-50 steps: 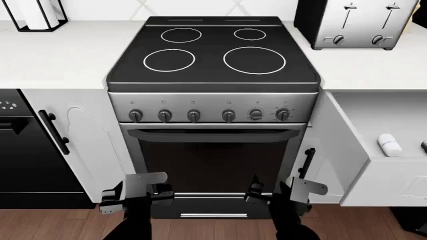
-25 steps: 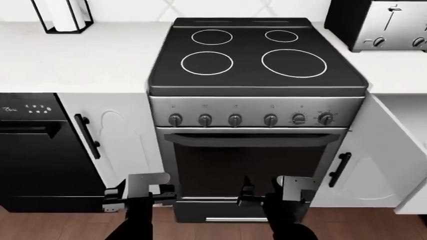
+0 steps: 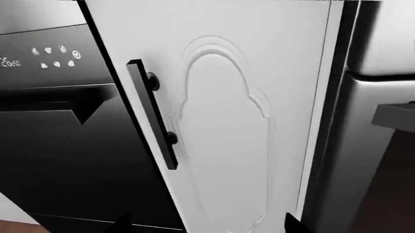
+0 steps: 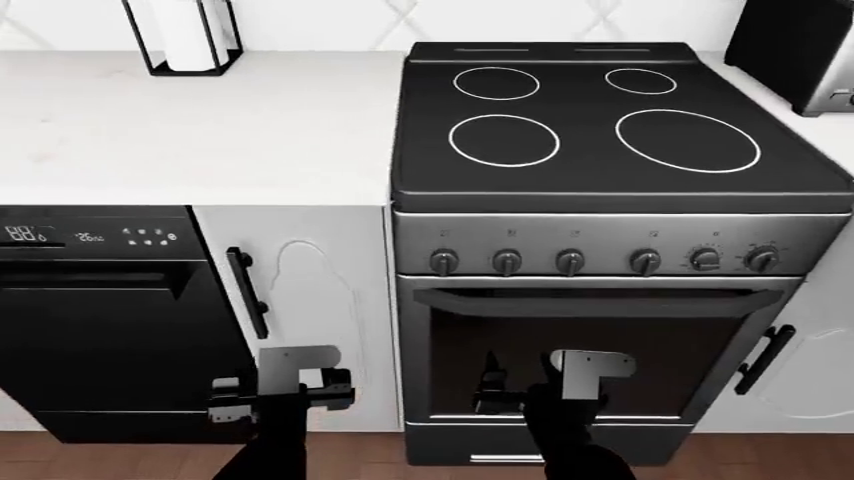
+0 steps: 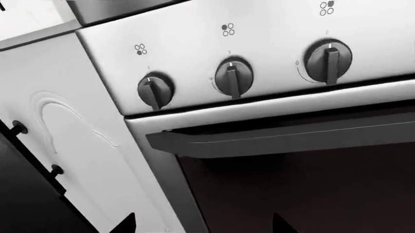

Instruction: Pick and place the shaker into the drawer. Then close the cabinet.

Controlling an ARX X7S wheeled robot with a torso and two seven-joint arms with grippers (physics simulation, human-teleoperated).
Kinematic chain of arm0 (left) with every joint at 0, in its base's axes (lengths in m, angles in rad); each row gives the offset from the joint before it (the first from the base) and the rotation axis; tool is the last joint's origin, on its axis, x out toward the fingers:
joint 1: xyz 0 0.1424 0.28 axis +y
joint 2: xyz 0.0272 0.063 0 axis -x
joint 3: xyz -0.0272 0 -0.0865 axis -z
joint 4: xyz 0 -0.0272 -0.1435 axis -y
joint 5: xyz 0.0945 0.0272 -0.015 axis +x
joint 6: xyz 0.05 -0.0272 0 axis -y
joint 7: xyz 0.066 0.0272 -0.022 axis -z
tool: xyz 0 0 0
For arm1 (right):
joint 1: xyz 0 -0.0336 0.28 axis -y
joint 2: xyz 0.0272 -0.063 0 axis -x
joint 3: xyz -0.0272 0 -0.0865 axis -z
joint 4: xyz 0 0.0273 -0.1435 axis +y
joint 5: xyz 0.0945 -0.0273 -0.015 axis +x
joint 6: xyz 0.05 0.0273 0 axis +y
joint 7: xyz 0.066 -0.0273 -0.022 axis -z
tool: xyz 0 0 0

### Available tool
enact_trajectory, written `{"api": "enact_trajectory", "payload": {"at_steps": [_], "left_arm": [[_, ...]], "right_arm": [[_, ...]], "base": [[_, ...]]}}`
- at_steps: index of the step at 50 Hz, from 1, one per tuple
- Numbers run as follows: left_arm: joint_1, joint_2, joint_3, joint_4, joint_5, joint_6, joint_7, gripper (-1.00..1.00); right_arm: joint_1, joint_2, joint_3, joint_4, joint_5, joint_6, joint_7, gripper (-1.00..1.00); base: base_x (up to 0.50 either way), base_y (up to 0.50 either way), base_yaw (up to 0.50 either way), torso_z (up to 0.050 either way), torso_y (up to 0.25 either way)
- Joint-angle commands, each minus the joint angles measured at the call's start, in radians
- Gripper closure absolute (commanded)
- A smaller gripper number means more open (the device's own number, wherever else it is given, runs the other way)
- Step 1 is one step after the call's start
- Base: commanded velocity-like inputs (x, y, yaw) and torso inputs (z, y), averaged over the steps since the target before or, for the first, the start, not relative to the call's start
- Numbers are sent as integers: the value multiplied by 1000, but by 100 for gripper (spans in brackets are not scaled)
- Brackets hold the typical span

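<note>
Arms held low and forward: left gripper (image 4: 274, 392) faces a white cabinet door (image 4: 314, 320), right gripper (image 4: 534, 385) faces the oven door (image 4: 587, 350); both jaws spread, empty.

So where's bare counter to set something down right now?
The white counter is bare from the paper towel holder across to the stove. The stovetop is also clear. At far right, an appliance crowds the corner.

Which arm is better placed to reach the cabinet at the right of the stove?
Probably right: the right gripper hangs before the oven door, nearer the right-hand cabinet; the left gripper faces the left-hand cabinet.
</note>
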Motion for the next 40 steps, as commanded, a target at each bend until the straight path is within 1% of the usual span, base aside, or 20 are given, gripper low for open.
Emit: {"api": "enact_trajectory", "payload": {"at_steps": [1,7,11,30,40], "left_arm": [[-2,7,-1,-16,1,9,8,-100],[5,0,2,5,2,2,0,-100],[15,-27,6,80,-7,-40,-26,-100],[6,-3,13,15,11,1,8,-100],[6,-2,27,15,29,6,13,-100]], "right_arm": [[-3,3,-4,-11,10,4,10,-100],[-3,4,-4,-7,17,0,9,-100],[0,4,-5,1,21,-4,8,-100],[4,3,10,23,52,-10,26,-100],[11,3,13,45,63,-6,36,-100]], "base": [[14,500,0,0,0],[10,500,0,0,0],[12,500,0,0,0],[11,500,0,0,0],[0,0,0,0,0]]}}
